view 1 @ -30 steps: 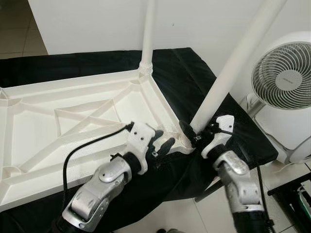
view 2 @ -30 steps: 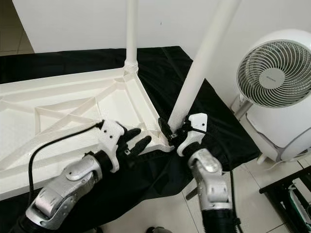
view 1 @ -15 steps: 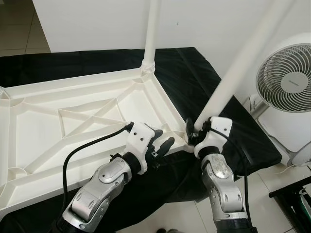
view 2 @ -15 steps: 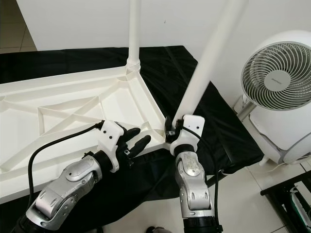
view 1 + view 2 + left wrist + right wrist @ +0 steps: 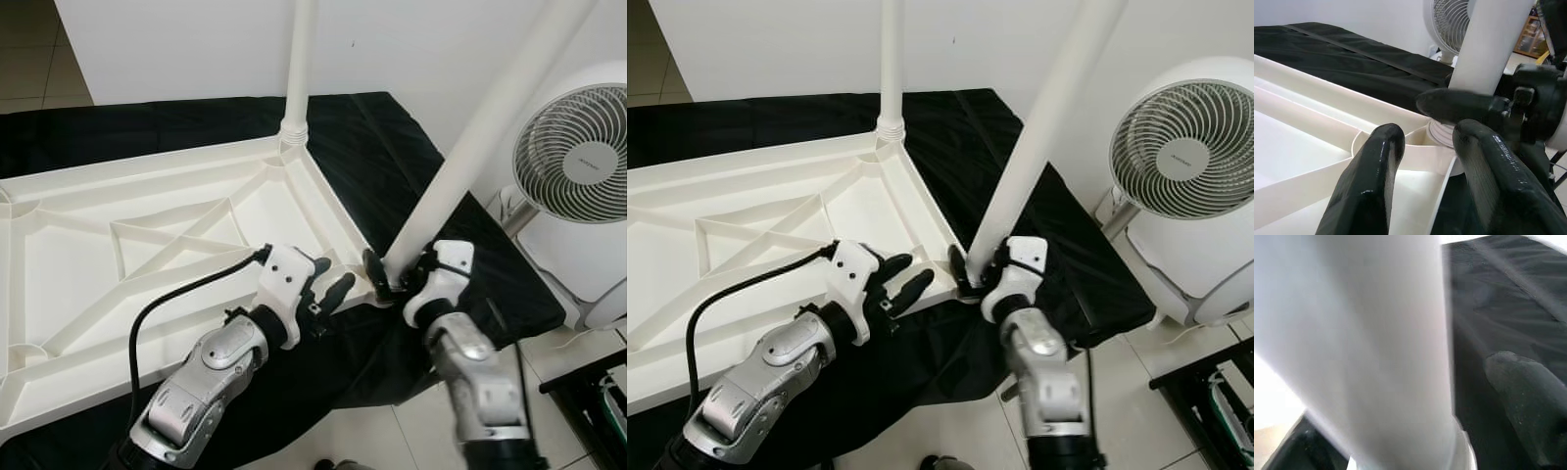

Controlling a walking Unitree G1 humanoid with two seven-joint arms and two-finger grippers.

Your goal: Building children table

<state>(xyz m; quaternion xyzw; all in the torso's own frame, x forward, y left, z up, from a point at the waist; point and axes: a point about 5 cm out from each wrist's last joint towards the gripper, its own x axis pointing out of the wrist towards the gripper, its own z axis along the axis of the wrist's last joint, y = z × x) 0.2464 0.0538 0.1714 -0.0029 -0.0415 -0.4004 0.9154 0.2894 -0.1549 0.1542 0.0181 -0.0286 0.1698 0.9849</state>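
Children's table top (image 5: 147, 211), upside down on a black-draped bench (image 5: 392, 147), ribs up, one white leg (image 5: 297, 69) already upright in the far corner socket. Second leg (image 5: 470, 147) leaning away to the robot's right, foot at the near corner socket (image 5: 1442, 134). Right tool (image 5: 397, 277) open around that leg's base. Left tool (image 5: 328, 294), fingers apart, touching the top's edge just beside the socket. Leg apparently needing tilting upright toward the top's middle to seat.

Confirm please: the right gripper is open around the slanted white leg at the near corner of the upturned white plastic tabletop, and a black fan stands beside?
Not quite: the round fan is white, as the left eye view shows. The right gripper is indeed open around the slanted white leg at the upturned white plastic tabletop.
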